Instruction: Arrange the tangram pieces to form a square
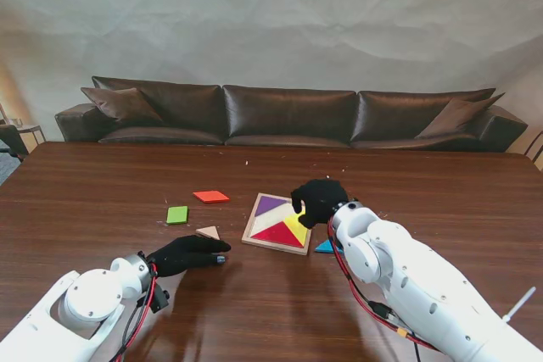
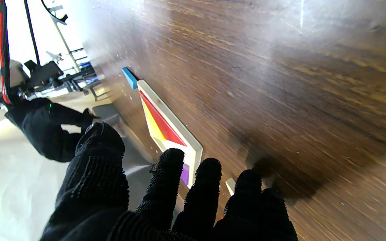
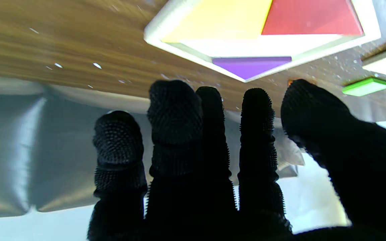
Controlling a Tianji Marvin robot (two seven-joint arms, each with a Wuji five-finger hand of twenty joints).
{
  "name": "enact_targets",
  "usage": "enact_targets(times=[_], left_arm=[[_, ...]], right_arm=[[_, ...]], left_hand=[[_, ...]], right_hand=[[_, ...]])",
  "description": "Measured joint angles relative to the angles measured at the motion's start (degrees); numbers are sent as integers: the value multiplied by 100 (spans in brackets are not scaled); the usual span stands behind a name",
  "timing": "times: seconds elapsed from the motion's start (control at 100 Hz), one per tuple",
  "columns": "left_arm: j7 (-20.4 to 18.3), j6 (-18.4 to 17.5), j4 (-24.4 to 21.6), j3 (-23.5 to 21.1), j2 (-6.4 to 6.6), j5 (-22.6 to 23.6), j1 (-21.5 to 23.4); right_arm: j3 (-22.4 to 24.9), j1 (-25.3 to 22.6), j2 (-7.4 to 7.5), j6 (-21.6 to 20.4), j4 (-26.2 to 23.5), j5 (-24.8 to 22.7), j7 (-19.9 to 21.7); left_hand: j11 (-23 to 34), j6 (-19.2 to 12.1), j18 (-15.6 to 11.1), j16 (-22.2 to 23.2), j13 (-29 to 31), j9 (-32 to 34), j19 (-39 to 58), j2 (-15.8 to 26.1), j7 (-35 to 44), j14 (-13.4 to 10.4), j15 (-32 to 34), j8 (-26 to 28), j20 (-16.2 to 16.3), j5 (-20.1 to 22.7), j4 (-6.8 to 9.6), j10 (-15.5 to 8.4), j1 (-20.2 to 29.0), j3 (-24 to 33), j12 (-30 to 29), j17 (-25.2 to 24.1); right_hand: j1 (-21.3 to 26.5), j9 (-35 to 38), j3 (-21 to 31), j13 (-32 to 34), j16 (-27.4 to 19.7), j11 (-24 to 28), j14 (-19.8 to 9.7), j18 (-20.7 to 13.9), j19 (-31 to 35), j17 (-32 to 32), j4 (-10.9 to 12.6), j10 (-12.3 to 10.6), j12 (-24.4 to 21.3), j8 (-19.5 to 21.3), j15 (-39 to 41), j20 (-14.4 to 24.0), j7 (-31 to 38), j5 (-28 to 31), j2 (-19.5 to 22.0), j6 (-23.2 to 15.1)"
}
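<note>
At the centre of the stand view I see the wooden tray (image 1: 252, 236) holding three pieces: purple triangle (image 1: 270, 204), yellow triangle (image 1: 296, 227) and red triangle (image 1: 279, 234). By my count four pieces are left outside it: an orange parallelogram (image 1: 211, 197) and green square (image 1: 177, 214) left of centre, a pale triangle (image 1: 208, 232) just beside the tray, and a blue triangle (image 1: 325, 247) at its lower right edge.

My right hand (image 1: 320, 201) hovers over the tray's right corner, fingers apart, holding nothing. My left hand (image 1: 188, 253) rests low at lower left, fingers loosely extended, also holding nothing.

The table (image 1: 441, 184) is dark wood, flecked with crumbs. A brown leather sofa (image 1: 288, 116) lines a pale wall across the upper frame.
</note>
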Motion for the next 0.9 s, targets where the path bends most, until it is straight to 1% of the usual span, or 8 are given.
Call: enact_targets(times=[0.09, 0.13, 0.18, 0.33, 0.44, 0.56, 0.75, 0.9], left_arm=[[29, -71, 53, 28, -9, -47, -26], [37, -100, 67, 33, -12, -57, -29], [44, -133, 82, 37, -15, -64, -31], [54, -238, 128, 40, -20, -72, -36], [68, -278, 143, 28, -25, -75, -26], [88, -313, 140, -3, -34, -75, 10], [94, -325, 113, -35, -35, -78, 57], [90, -312, 84, -40, -33, -79, 80]], right_arm=[[340, -407, 72, 254, -378, -108, 212], [433, -556, 96, 344, -492, -134, 217], [528, -719, 125, 426, -612, -224, 243], [733, -1133, 186, 964, -987, -376, 514], [763, -1335, 192, 1469, -1157, -377, 499], [769, -1476, 173, 1957, -1257, -340, 421], [767, -1558, 140, 2137, -1292, -213, 344], [675, -1538, 107, 2165, -1162, -37, 142]], left_hand=[[0, 0, 27, 1, 4, 0, 0, 0, 0, 8, 4, 0, 0, 1, 0, 1, 0, 0, 0, 0], [0, 0, 42, 1, 4, 0, 0, 0, 0, 19, 4, 0, 0, 1, 0, 1, 0, 0, 0, 0], [0, 0, 48, 1, 4, 0, 0, 0, 0, 28, 4, 0, 0, 1, 0, 3, 1, 0, 0, 0], [0, 0, 61, 2, 8, 0, 0, 0, 0, 34, 4, 0, 0, 2, 0, 4, 1, 0, 0, 2], [0, 0, 71, 2, 21, 0, 0, 0, 0, 35, 4, 0, 0, 2, 0, 5, 1, 0, 0, 22], [0, 0, 71, 3, 45, 0, 0, 0, 0, 35, 5, 0, 0, 3, 0, 5, 1, 0, 0, 48], [0, 1, 71, 3, 45, 1, 0, 0, 0, 35, 6, 0, 0, 3, 0, 8, 1, 0, 0, 48], [0, 1, 71, 3, 46, 0, 0, 0, 0, 35, 6, 0, 0, 4, 0, 8, 1, 0, 0, 48]], right_hand=[[-95, -134, -3, 0, -1, -122, 71, 61, -53, 0, 175, 80, -138, 204, -228, 0, -148, 0, 0, 11], [-142, -220, -3, 0, -4, -185, 95, 65, -74, 0, 393, 113, -207, 346, -356, 0, -236, -96, 0, 19], [-180, -288, -3, -5, -48, -208, 132, 125, -115, 0, 513, 149, -274, 595, -501, 0, -277, -50, -11, 19], [-189, -562, -4, -123, -76, -271, 246, 212, -234, 0, 513, 244, -349, 754, -777, 0, -525, -439, -83, -36], [-190, -701, -7, -183, -77, -248, 277, 221, -282, 0, 513, 255, -372, 799, -823, 0, -548, -717, -84, -130], [-190, -701, -126, -183, -77, -246, 319, 284, -289, 0, 513, 315, -372, 801, -823, 1, -737, -898, -295, -185], [-190, -924, -131, -485, -78, -253, 421, 288, -295, -17, 513, 425, -418, 802, -846, 3, -833, -1260, -295, -267], [-170, -923, -131, -548, -135, -261, 460, 353, -297, -20, 513, 441, -534, 802, -863, 5, -859, -1253, -369, -321]])
